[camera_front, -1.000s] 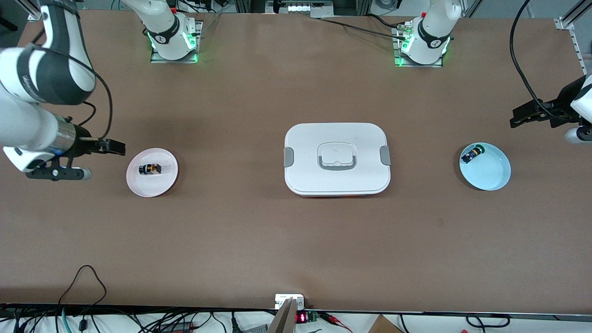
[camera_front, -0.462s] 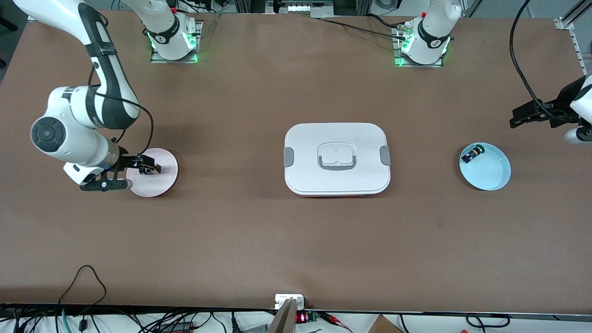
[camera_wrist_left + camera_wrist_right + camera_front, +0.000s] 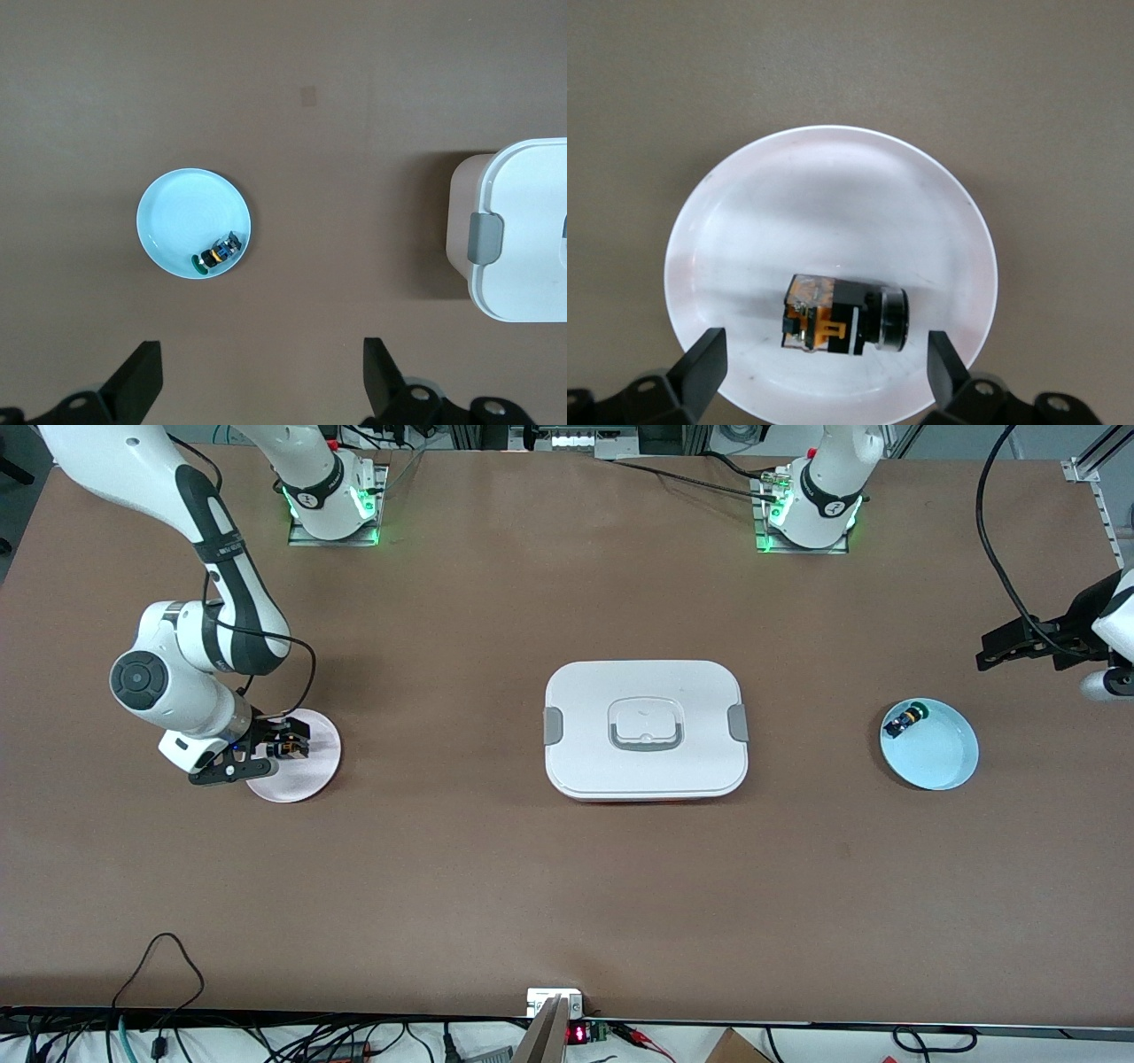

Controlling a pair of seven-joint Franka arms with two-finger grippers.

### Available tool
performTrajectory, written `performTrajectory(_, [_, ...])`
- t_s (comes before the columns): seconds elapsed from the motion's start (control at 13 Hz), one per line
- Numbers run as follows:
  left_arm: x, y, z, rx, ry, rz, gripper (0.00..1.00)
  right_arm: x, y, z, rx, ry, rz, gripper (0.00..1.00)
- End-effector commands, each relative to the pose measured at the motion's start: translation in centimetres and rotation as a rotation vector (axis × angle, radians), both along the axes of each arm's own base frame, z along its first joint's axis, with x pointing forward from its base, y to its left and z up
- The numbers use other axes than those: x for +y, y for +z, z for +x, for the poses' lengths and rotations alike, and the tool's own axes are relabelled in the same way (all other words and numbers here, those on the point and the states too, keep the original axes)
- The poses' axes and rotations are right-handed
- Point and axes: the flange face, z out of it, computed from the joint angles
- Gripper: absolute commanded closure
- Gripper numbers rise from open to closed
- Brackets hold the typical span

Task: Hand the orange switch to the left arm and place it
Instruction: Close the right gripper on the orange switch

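The orange switch (image 3: 842, 320) lies on its side on the pink plate (image 3: 306, 766) near the right arm's end of the table; the switch shows in the front view (image 3: 285, 748) too. My right gripper (image 3: 282, 745) is open and low over the plate, its fingertips (image 3: 704, 359) apart on either side of the switch, not touching it. My left gripper (image 3: 997, 654) is open and empty, waiting high over the left arm's end of the table. The white box (image 3: 646, 729) sits at the table's middle, between the two plates.
A blue plate (image 3: 939, 757) near the left arm's end holds a small black part with a green cap (image 3: 905, 718); both show in the left wrist view, plate (image 3: 168, 221) and part (image 3: 216, 255). The box's corner (image 3: 518, 239) shows there too.
My right arm has swung in from the table's end and come down over the pink plate, bringing its open fingers around the switch. The left arm has not moved.
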Motion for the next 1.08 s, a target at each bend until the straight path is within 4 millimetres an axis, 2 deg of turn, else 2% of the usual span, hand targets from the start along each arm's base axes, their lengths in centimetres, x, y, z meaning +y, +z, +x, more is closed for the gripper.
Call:
performTrajectory(0.0, [0.3, 0.5, 0.2, -0.001, -0.014, 0.01, 0.0, -0.7, -1.6, -0.3, 0.008, 0.04, 0.014, 0.0])
performTrajectory(0.31, [0.2, 0.5, 0.2, 0.002, -0.016, 0.01, 0.0, -1.0, -2.8, -0.7, 0.017, -0.01, 0.047, 0.0])
performTrajectory(0.69, [0.5, 0.5, 0.2, 0.003, -0.013, 0.01, 0.0, -1.1, -5.1, -1.2, 0.042, 0.033, 0.048, 0.0])
performTrajectory(0.85, [0.5, 0.5, 0.2, 0.003, -0.013, 0.01, 0.0, -1.1, -5.2, -1.3, 0.047, 0.035, 0.048, 0.01])
performTrajectory(0.92, [0.5, 0.5, 0.2, 0.003, -0.013, 0.01, 0.0, -0.8, -5.2, -1.3, 0.053, 0.041, 0.048, 0.17])
performTrajectory(1.0, [0.5, 0.4, 0.2, 0.004, -0.013, 0.01, 0.0, -0.6, -5.2, -1.3, 0.058, 0.063, 0.05, 0.42])
